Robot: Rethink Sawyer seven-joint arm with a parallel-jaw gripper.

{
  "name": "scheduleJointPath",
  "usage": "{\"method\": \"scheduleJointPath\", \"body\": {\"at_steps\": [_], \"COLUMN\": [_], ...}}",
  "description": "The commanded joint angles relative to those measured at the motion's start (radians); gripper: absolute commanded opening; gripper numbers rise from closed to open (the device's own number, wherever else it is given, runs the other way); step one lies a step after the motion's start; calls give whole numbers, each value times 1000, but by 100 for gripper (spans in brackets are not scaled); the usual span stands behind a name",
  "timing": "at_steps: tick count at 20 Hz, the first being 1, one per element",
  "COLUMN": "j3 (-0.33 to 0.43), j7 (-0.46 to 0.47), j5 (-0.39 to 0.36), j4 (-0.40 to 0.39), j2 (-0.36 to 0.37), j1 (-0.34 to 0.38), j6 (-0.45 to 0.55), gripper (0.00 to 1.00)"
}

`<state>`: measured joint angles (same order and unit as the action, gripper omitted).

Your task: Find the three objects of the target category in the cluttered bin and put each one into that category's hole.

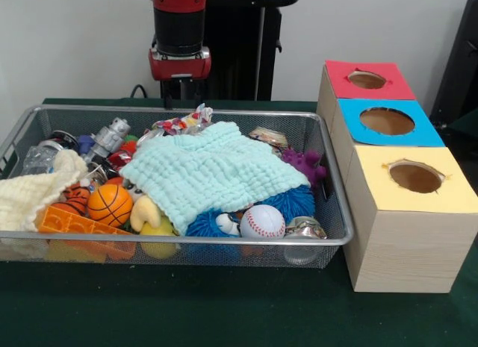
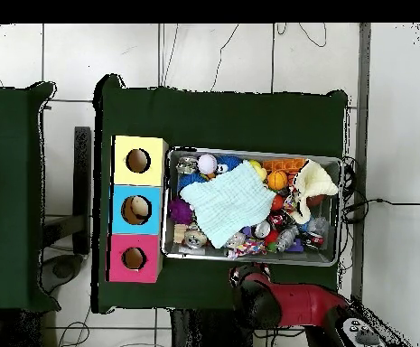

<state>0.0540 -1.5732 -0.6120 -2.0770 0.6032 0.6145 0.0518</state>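
The wire mesh bin (image 1: 187, 239) stands on the green table, full of toys; it also shows in the overhead view (image 2: 249, 152). One white scrap with coloured spots (image 1: 184, 123) lies at the bin's far rim, partly under the mint-green waffle cloth (image 1: 216, 168). In the overhead view the scrap (image 2: 241, 242) lies just beside the arm's head. No other spotted scrap shows. The red-panel hole (image 1: 366, 80) is farthest back in the row of boxes, also seen from overhead (image 2: 134, 258). My gripper (image 1: 178, 97) hangs under the red arm just behind the bin's far rim, close to the scrap.
A cream knitted cloth (image 1: 30, 194) drapes the bin's left end. A basketball (image 1: 110, 204), baseball (image 1: 262, 222), purple toy (image 1: 305, 165) and orange brick (image 1: 75, 224) lie around the waffle cloth. The blue-panel hole (image 1: 387, 121) and yellow-panel hole (image 1: 415, 177) sit nearer the camera.
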Motion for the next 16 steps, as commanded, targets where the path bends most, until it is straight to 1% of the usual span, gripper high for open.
{"method": "scheduleJointPath", "body": {"at_steps": [1, 4, 6, 8, 13, 16], "j3": [113, 111, 105, 88, 60, 48], "j7": [-77, -84, -97, -120, -149, -149], "j5": [20, 17, 15, 16, 21, 12], "j4": [110, 112, 118, 128, 136, 145], "j2": [6, -5, -27, -49, -63, -85], "j1": [6, 5, -3, -30, -63, -65], "j6": [35, 17, -10, -58, -129, -166], "gripper": [100, 100, 100, 100, 100, 100]}}
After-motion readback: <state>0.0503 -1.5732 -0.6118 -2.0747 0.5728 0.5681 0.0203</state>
